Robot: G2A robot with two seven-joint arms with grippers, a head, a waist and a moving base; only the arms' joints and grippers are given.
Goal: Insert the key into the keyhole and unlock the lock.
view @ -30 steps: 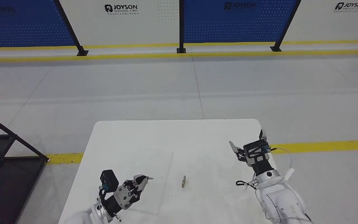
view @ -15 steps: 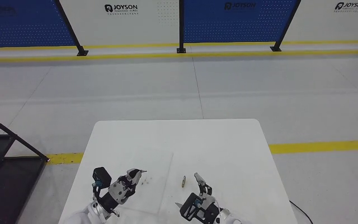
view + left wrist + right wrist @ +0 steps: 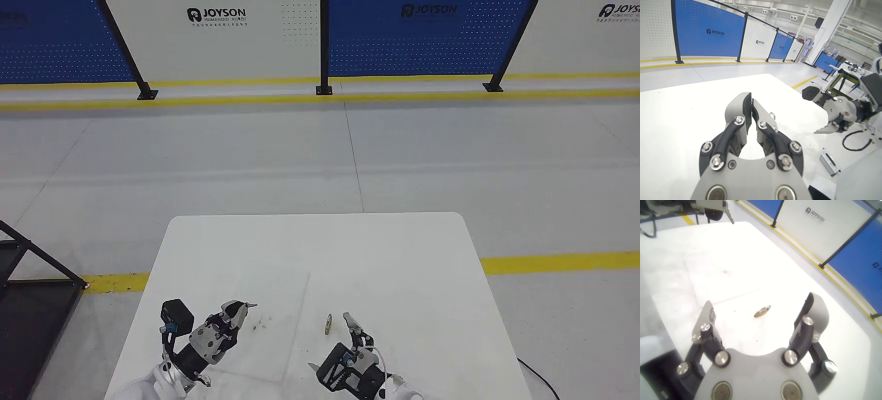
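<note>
Between left jaws, key; lock apart.

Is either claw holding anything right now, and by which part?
The left gripper is shut on the key, pinching its head so the toothed blade sticks out. The right gripper is open and holds nothing.

Open hall, white table on a pale grey floor.
I see a barrier of blue panels and white panels on black posts along the far side, with double yellow lines on the floor just before it. Another yellow stripe runs out from both sides of the table. A black metal frame stands off the table's left. Left wrist view: a white pillar rises to a bright ceiling. Light is even.
</note>
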